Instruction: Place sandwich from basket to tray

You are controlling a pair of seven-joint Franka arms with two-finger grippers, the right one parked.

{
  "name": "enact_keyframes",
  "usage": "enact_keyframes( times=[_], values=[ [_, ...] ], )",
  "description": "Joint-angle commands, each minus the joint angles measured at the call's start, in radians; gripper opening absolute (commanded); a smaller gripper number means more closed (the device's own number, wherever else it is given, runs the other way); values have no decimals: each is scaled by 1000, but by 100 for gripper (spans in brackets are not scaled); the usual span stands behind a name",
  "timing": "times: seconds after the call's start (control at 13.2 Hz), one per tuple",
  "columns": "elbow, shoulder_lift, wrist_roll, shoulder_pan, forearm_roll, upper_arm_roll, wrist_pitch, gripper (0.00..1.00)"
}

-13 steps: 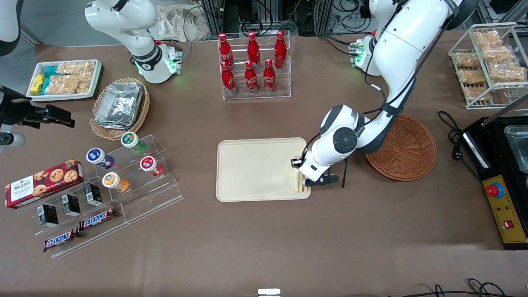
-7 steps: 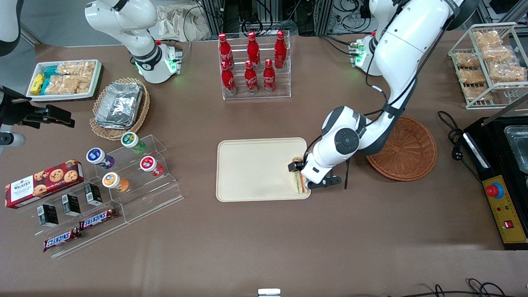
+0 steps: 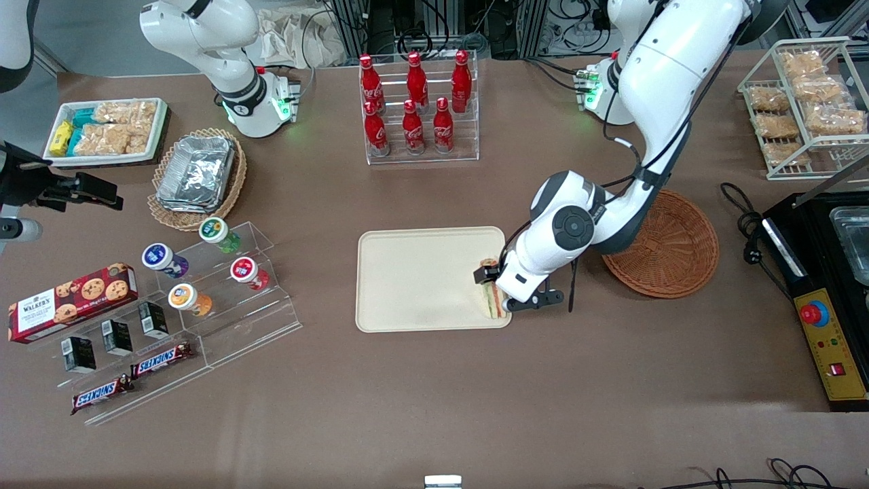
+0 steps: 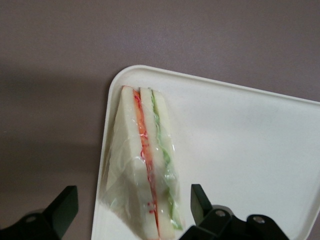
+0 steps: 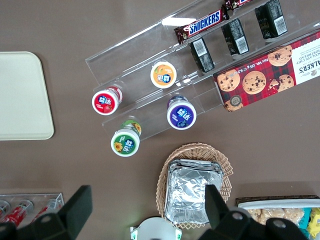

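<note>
The wrapped sandwich (image 3: 493,303) (image 4: 145,165), a white wedge with orange-red and green layers, lies on the cream tray (image 3: 421,278) (image 4: 240,150) in the corner nearest the front camera, toward the working arm's end. My left gripper (image 3: 490,291) (image 4: 133,192) hangs just above it, open. One black finger (image 4: 64,206) stands over the table past the tray's rim, the other finger (image 4: 200,199) over the tray, each apart from the wrap. The reddish-brown basket (image 3: 669,244) sits beside the tray with nothing in it, partly covered by the arm.
A clear rack of red cola bottles (image 3: 415,109) stands farther from the camera than the tray. A tiered acrylic stand with jars (image 3: 224,272) and a tan basket of foil containers (image 3: 197,173) lie toward the parked arm's end. A black machine (image 3: 828,272) sits at the working arm's end.
The gripper's fingers have spread apart and let go of the sandwich, which now rests on the tray. The wrist shifted slightly, so more of the sandwich shows.
</note>
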Motion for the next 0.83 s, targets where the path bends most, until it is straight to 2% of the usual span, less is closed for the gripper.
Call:
enact_keyframes(
  times=[0.0,0.46,0.76],
  values=[
    [-9,-128,-32,4,18,6,-109,100],
    [23,-366,13,4,21,179,-369,100],
    [207,-391,230,4,19,354,-636,100]
  ],
)
